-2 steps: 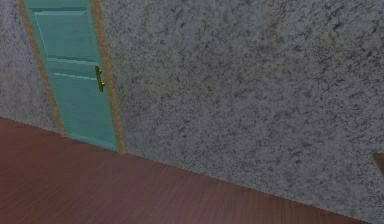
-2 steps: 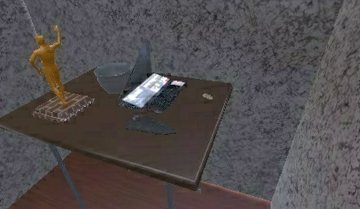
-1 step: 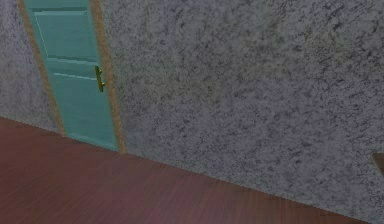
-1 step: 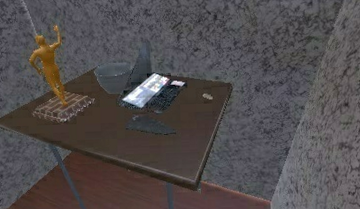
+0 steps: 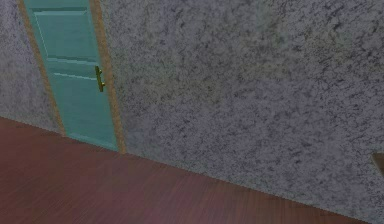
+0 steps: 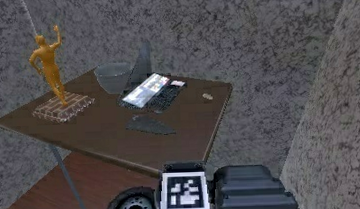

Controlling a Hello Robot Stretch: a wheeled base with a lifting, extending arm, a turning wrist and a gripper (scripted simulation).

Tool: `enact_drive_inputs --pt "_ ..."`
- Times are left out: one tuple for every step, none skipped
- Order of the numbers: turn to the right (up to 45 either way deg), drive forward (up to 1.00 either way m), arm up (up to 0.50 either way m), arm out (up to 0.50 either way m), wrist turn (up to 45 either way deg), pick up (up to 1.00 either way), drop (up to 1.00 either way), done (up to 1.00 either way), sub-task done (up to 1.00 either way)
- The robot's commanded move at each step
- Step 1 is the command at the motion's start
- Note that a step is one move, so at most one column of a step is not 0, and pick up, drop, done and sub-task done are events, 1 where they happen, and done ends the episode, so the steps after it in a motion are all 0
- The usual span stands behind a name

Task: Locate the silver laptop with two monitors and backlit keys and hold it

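laptop (image 6: pixel 155 91) | on brown table (image 6: pixel 99 133) | well apart from gripper (image 6: pixel 135 206)

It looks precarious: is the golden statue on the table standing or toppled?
Upright: the golden statue stands on its flat base, one arm raised.

Teal door (image 5: pixel 68 60) with brass handle (image 5: pixel 99 79) is set in a speckled grey wall (image 5: pixel 250 90). On the brown tabletop (image 6: pixel 94 131), a golden statue (image 6: pixel 48 59) stands at the left corner. A grey bowl (image 6: pixel 115 75) sits by the far edge and a dark flat item (image 6: pixel 151 124) lies near the middle.
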Motion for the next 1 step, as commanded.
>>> enact_drive_inputs --pt "0.0 0.00 0.00 0.44 0.0 0.00 0.00 0.00 0.00"
